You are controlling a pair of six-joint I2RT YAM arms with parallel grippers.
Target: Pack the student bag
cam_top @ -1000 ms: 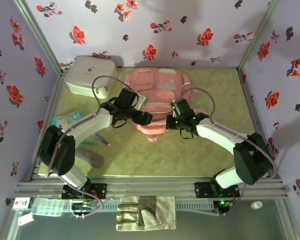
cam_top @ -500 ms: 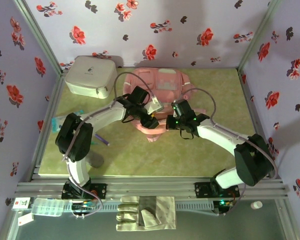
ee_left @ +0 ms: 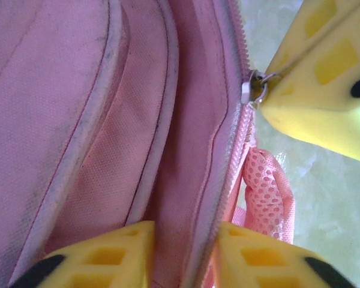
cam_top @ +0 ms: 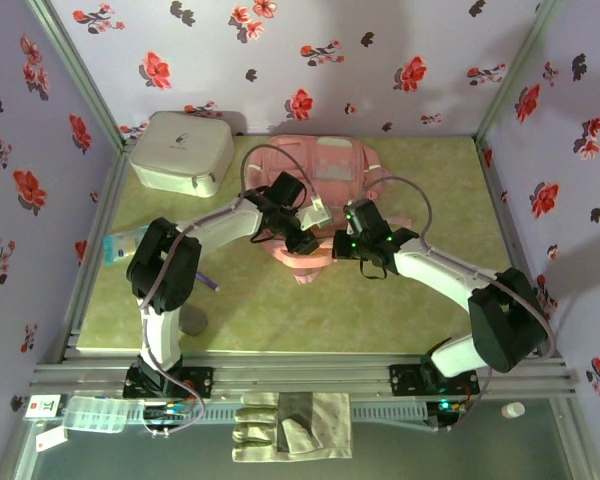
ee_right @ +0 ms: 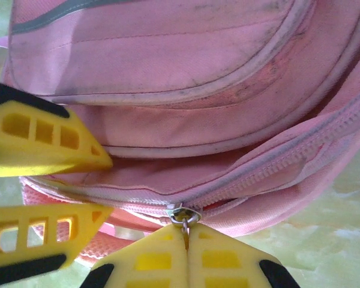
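Large soft pink fabric student bag [cam_top: 325, 160] lies at far centre of the green worktop [cam_top: 280, 310]. Left end effector [ee_left: 186, 229] narrow, pinching a fabric fold beside the zip. Right end effector [ee_right: 186, 231] closed on the small metal zip pull [ee_right: 181, 216] at the bag's near edge.

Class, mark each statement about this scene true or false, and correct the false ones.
1. The right gripper is shut on the zip pull of the bag. True.
2. The case sits on top of the bag. False: it stands on the table, beside the bag.
3. The left gripper straddles the bag's zip edge. True.
4. The glove lies on the bag. False: it lies at the near edge, between the arms' bases.
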